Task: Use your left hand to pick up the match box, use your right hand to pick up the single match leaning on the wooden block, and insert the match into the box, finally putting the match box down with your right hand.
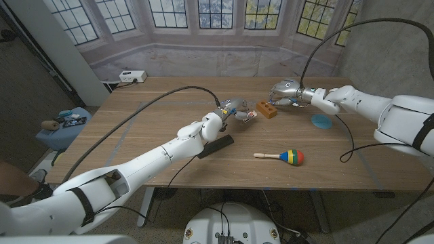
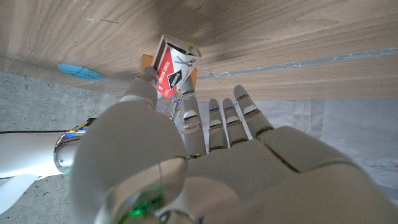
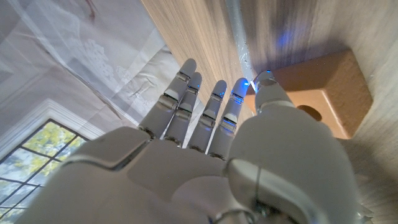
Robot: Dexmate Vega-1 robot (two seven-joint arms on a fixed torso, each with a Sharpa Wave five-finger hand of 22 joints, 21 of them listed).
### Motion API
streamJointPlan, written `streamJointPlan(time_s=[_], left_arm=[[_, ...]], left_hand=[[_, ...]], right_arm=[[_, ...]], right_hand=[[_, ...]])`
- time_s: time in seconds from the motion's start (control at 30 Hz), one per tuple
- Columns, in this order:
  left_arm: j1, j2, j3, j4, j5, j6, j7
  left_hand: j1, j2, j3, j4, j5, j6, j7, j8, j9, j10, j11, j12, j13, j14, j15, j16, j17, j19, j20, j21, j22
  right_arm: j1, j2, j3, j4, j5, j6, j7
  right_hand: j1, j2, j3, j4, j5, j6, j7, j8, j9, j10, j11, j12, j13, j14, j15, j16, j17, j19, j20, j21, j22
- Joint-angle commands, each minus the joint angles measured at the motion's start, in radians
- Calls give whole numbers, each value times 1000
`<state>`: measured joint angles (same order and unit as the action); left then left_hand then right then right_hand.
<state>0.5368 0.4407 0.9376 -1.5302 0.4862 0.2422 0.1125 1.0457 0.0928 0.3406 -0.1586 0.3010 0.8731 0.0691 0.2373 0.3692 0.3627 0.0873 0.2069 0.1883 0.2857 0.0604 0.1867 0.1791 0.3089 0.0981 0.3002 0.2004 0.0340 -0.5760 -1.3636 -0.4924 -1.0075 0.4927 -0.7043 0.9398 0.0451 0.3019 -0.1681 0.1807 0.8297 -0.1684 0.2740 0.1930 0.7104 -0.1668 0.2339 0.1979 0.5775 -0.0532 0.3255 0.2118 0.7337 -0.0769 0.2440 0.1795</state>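
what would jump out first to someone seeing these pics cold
Two long white arms meet over the middle of the wooden table. The left hand holds up a red and white match box, while the right hand reaches at the orange wooden block beside it. Nearer the front edge lies a bright striped maraca.

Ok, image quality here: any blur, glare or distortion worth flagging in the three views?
Head view: evenly lit, wide-angle bend at the edges, small items soft. Left wrist view: the left hand is blurred up close, the match box sharper. Right wrist view: the right hand is blurred, with blue glints on its fingertips beside the wooden block.
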Motion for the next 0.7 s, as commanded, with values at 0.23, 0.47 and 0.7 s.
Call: streamJointPlan(time_s=[0.23, 0.47, 0.7], left_arm=[[-14, -6, 4, 28, -13, -17, 2], [-18, -9, 4, 41, -19, -25, 4], [-22, -10, 5, 53, -23, -34, 5]], left_hand=[[-1, 2, 11, 1, 5, 7, -6, 6, 5, 5, -2, -3, 3, 5, -5, 1, 3, 6, -5, 9, 3], [-1, 3, 12, 1, 5, 9, -7, 7, 7, 5, -2, -3, 3, 5, -5, 1, 3, 6, -5, 9, 3], [0, 2, 13, 0, 5, 10, -7, 8, 9, 5, -2, -3, 3, 6, -5, 1, 2, 5, -6, 9, 3]], right_arm=[[35, 44, -99, 76, 59, -3, -25], [41, 51, -114, 83, 72, -2, -16], [45, 56, -125, 87, 82, -1, -8]], right_hand=[[21, -3, -6, -1, 7, 19, 3, 6, 6, 15, 1, 0, 2, 13, -169, 6, 6, 13, -70, 5, 1], [28, -3, -9, 0, 7, 30, 5, 9, 7, 22, 1, 1, 3, 15, -169, 7, 7, 14, -71, 4, 1], [34, -1, -11, 1, 7, 35, 10, 10, 8, 27, 1, 1, 4, 19, -170, 8, 8, 16, -72, 4, 2]])
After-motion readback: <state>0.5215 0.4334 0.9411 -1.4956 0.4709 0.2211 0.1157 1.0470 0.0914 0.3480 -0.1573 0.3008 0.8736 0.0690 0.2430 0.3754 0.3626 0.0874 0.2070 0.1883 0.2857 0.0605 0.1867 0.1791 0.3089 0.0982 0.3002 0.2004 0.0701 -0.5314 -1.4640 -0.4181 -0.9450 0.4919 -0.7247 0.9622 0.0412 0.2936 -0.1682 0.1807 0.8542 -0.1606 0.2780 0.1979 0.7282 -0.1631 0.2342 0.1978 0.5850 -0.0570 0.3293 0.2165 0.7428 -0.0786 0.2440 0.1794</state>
